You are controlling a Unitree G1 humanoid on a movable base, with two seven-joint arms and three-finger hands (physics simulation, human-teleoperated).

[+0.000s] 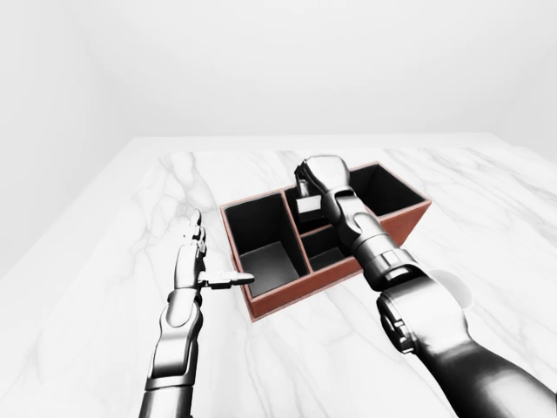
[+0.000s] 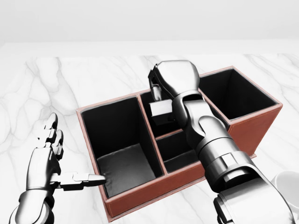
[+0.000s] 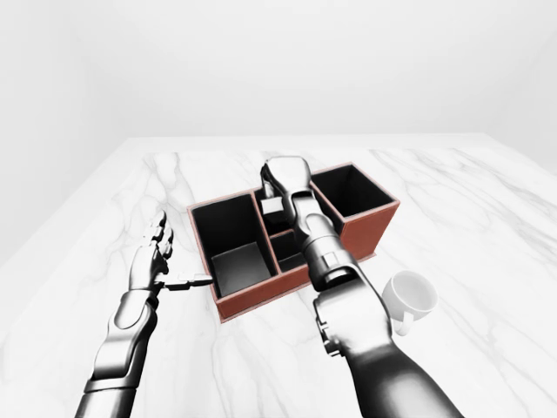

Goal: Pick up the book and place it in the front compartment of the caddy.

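The caddy (image 2: 140,195) is a reddish-brown box with black compartments: a large one at the left, two small ones in the middle and a large one at the right. My right hand (image 2: 159,93) is shut on the top of a small grey book (image 2: 160,111). It holds the book upright over the upper middle compartment, with the book's lower part inside the rim. My left hand (image 2: 58,158) is open and empty, just left of the caddy, its thumb pointing at the caddy's left wall.
The caddy stands on a white marble tabletop (image 2: 70,79). A white mug (image 3: 409,298) stands to the right of the caddy, close to my right forearm. A plain white wall lies beyond the table's top edge.
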